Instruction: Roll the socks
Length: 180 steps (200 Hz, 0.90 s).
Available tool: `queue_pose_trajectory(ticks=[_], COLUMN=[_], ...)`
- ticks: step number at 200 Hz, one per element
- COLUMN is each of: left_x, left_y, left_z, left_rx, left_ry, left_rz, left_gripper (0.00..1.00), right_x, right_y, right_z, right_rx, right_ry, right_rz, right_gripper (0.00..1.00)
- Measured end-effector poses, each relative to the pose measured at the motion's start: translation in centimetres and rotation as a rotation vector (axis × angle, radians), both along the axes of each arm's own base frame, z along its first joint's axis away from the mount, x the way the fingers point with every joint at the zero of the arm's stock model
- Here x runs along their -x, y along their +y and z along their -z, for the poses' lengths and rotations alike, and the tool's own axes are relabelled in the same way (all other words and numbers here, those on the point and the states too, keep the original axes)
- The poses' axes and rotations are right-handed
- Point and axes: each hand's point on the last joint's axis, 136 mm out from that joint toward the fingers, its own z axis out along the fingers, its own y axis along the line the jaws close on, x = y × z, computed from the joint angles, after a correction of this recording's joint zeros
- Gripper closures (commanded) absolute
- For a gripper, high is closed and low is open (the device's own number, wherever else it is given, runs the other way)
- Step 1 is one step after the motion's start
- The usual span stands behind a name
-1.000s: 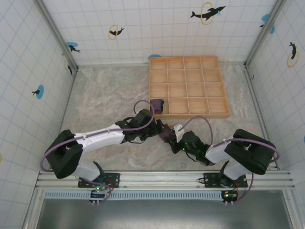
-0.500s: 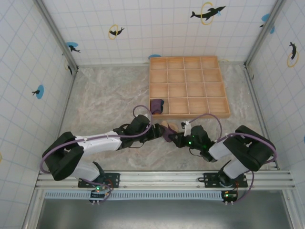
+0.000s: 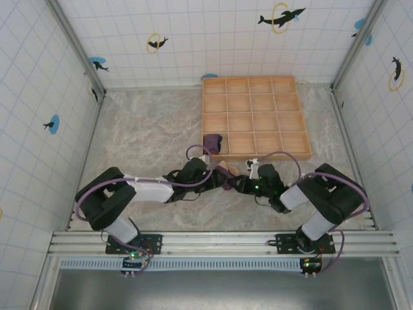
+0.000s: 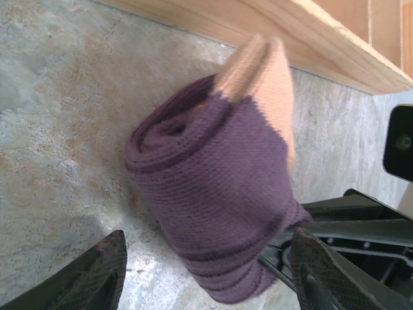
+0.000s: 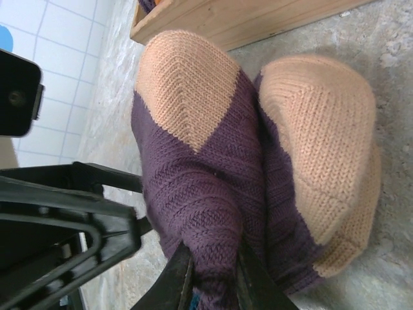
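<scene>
A half-rolled purple sock [image 3: 224, 174] with tan toe and heel lies on the marble floor just in front of the tray. My right gripper [image 5: 213, 274] is shut on a fold of that sock [image 5: 206, 168] at its purple end. My left gripper [image 4: 210, 278] is open, and its dark fingers [image 4: 97, 278] stand on either side of the roll [image 4: 219, 194] with gaps to it. In the top view the left gripper [image 3: 214, 177] and right gripper [image 3: 237, 183] face each other across the roll. A second purple sock bundle [image 3: 213, 142] sits in the tray's near-left compartment.
The wooden compartment tray [image 3: 258, 155] stands right behind the sock, and its front wall shows close by in the left wrist view [image 4: 290, 39] and the right wrist view [image 5: 258, 19]. Tiled walls enclose the floor; open marble [image 3: 142, 135] lies to the left.
The sock has stayed about where it was, in front of the tray. The left jaws have narrowed around the roll. The right grip is unchanged.
</scene>
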Motion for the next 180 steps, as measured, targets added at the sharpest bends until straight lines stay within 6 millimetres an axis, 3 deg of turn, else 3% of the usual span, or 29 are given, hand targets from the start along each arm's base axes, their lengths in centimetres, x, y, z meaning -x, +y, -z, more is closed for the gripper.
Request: queue_pose_trajectory(ticks=[60, 79, 101, 148, 180], left_x=[-0.6, -0.8, -1.1, -1.4, -1.5], left_y=[-0.9, -1.2, -1.5, -2.1, -1.7], left_z=[0.6, 0.6, 0.5, 0.1, 0.0], left_rx=[0.046, 0.064, 0.072, 0.04, -0.012], left_ry=[0.013, 0.014, 0.018, 0.027, 0.048], left_rz=[-0.033, -0.041, -0.048, -0.042, -0.058], left_gripper=[0.51, 0.62, 0.75, 0.94, 1.0], right_x=[-0.2, -0.2, -0.2, 0.3, 1.6], right_y=[-0.1, -0.1, -0.2, -1.0, -1.4], right_z=[0.1, 0.1, 0.0, 0.0, -0.6], right_rx=[-0.028, -0.032, -0.034, 0.017, 0.09], right_ry=[0.046, 0.053, 0.049, 0.035, -0.02], right_rz=[0.025, 0.029, 0.036, 0.032, -0.027], right_gripper=[1.0, 1.0, 0.89, 0.5, 0.3])
